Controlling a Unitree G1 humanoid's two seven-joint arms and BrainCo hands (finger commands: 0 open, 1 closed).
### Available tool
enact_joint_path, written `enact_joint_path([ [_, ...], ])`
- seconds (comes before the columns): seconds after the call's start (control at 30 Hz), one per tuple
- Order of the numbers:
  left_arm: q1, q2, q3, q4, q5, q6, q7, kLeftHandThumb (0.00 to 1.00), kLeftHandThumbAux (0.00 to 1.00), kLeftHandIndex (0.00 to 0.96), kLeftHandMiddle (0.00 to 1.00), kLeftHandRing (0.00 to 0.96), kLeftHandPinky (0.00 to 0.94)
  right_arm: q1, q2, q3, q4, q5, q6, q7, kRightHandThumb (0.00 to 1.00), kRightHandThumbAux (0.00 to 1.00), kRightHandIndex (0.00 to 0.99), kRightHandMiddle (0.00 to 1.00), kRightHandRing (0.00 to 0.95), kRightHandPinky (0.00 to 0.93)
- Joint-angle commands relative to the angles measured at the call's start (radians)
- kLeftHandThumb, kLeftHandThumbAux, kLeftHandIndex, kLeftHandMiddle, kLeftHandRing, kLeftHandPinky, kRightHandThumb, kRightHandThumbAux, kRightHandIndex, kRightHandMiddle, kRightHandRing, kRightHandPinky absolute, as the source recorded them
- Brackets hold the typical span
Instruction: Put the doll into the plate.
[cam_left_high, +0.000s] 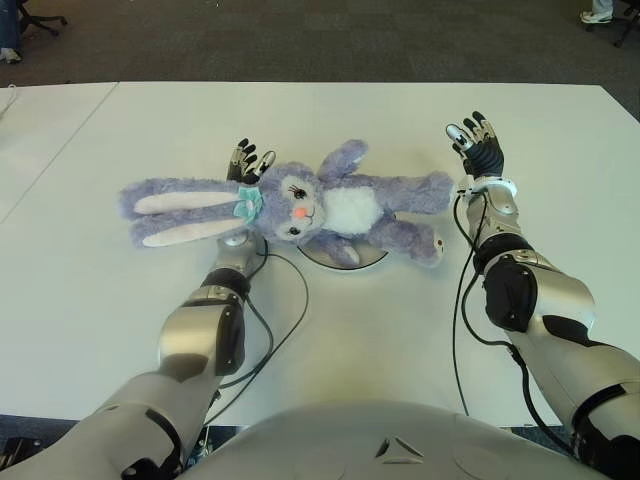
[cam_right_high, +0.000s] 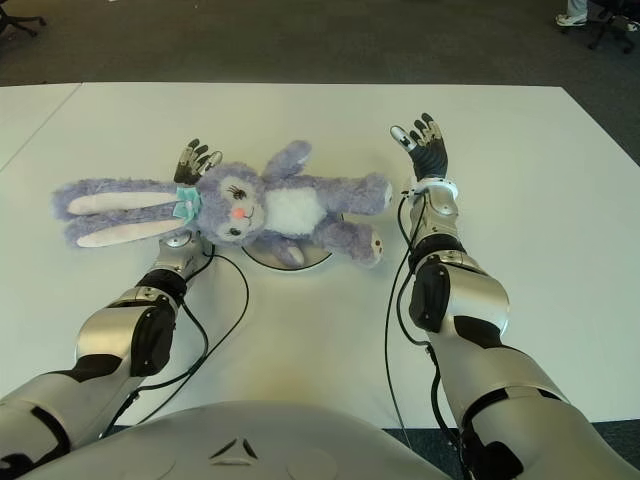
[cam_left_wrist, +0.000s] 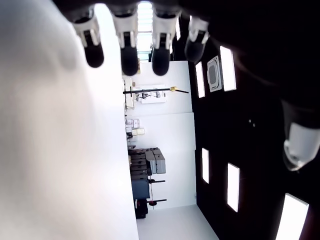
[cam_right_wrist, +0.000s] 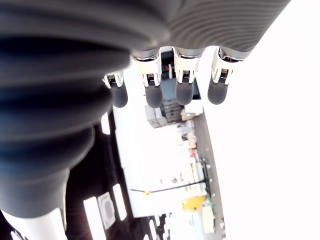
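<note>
Where dark carpet (cam_left_high: 330, 40) borders it, white table (cam_left_high: 330, 340) under doll (cam_left_high: 330, 205).

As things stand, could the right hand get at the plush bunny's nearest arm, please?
Probably yes: the right hand hovers open, palm facing inward, just beside the plush bunny's feet, with only bare table between them; it would need moving over first.
</note>
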Motion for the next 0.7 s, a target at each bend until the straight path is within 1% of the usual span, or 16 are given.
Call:
enact_joint_path([
  [0.03,0.219,-0.041,0.013,0.141,-0.014,0.139,-0.027,0.0,0.517,0.073,0.136,0.123,0.107,0.04,0.036,-0.001,0.014,0.006,0.008,-0.011,0.0,0.768,0.0,0.0,0.0,0.0],
  [0.33,0.22,-0.037,0.015,0.142,-0.014,0.14,-0.03,0.0,0.513,0.073,0.131,0.116,0.085,0.057,0.065,-0.022,0.012,0.029,-0.007,-0.004,0.0,0.769,0.0,0.0,0.0,0.0],
  [0.47,0.221,-0.035,0.014,0.142,-0.013,0.141,-0.029,0.0,0.505,0.083,0.137,0.121,0.103,0.067,0.084,-0.045,0.011,0.048,-0.016,0.007,0.0,0.761,0.002,0.0,0.0,0.009],
  [0.6,0.224,-0.035,0.017,0.141,-0.015,0.133,-0.033,0.0,0.499,0.085,0.139,0.123,0.102,0.074,0.098,-0.062,0.011,0.058,-0.019,0.013,0.0,0.761,0.004,0.005,0.0,0.014],
  [0.7,0.225,-0.035,0.015,0.141,-0.014,0.128,-0.037,0.0,0.491,0.079,0.128,0.117,0.096,0.091,0.12,-0.077,0.012,0.072,-0.028,0.018,0.0,0.769,0.005,0.008,0.0,0.019],
])
